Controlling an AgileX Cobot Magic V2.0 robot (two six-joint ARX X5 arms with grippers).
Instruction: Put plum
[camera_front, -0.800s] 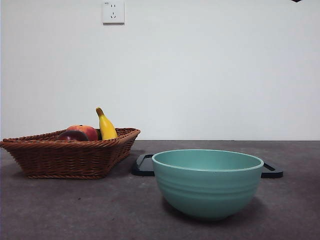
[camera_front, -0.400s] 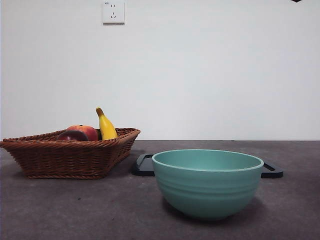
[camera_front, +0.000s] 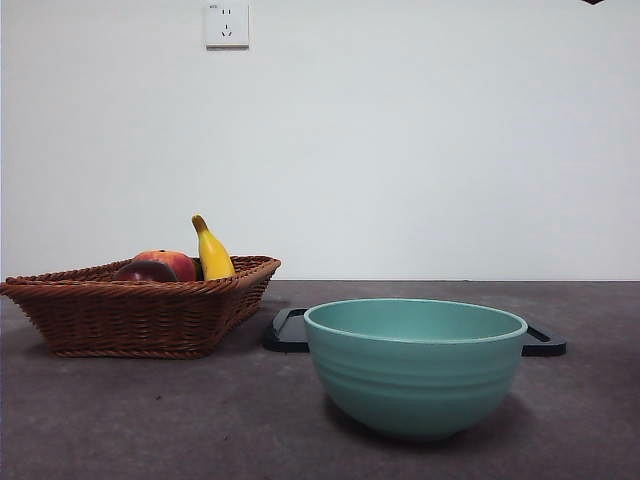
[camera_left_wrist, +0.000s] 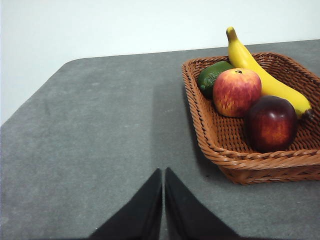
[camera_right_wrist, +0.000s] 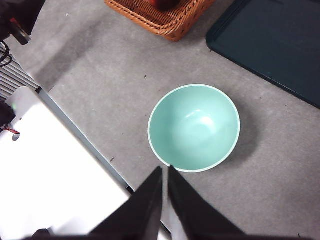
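Observation:
The plum (camera_left_wrist: 271, 123), dark maroon and glossy, lies in the brown wicker basket (camera_left_wrist: 235, 160) beside a red-orange apple (camera_left_wrist: 236, 92), a yellow banana (camera_left_wrist: 262, 75) and a green fruit (camera_left_wrist: 211, 76). From the front only the plum's top (camera_front: 143, 271) peeks over the basket's rim (camera_front: 130, 285). My left gripper (camera_left_wrist: 163, 172) is shut, hanging above bare table beside the basket. High over the table, my right gripper (camera_right_wrist: 165, 170) is shut too, above the near rim of the teal bowl (camera_right_wrist: 194, 127).
The teal bowl (camera_front: 415, 365) stands at the table's front middle, empty. A dark tray (camera_front: 290, 332) lies flat behind it, seen too in the right wrist view as the dark tray (camera_right_wrist: 280, 42). A white block (camera_right_wrist: 45, 175) sits off the table's edge.

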